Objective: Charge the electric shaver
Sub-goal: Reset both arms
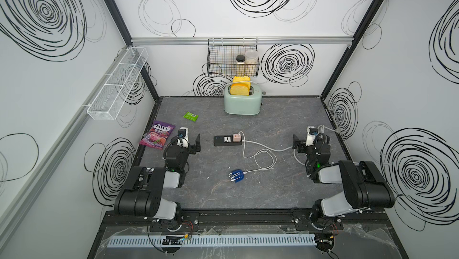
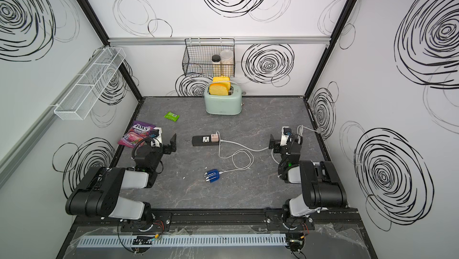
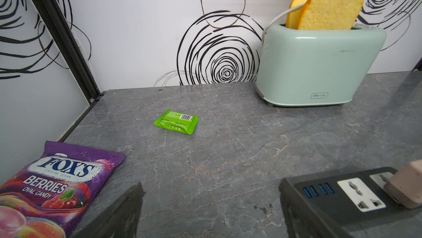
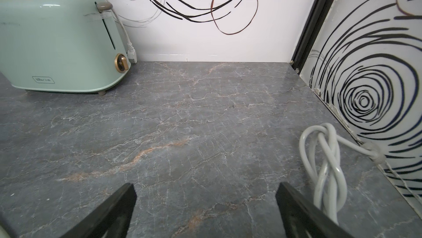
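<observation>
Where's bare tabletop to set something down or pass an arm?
Free: near strip between electric shaver and front rail; back right, beside the toaster. Crowded: centre, with power strip and looping white cables; left edge, with candy bag, green packet.

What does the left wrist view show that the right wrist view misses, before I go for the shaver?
Only the left wrist view: the purple Fox's candy bag, the small green foil packet, and the black power strip with the pinkish cube adapter plugged into it. Only the right wrist view: the bundled white cable by the side wall, and the brass knob of the mint-green toaster. Both: that toaster and the grey marble tabletop. Neither shows the translucent blue electric shaver; it appears in both top views.
</observation>
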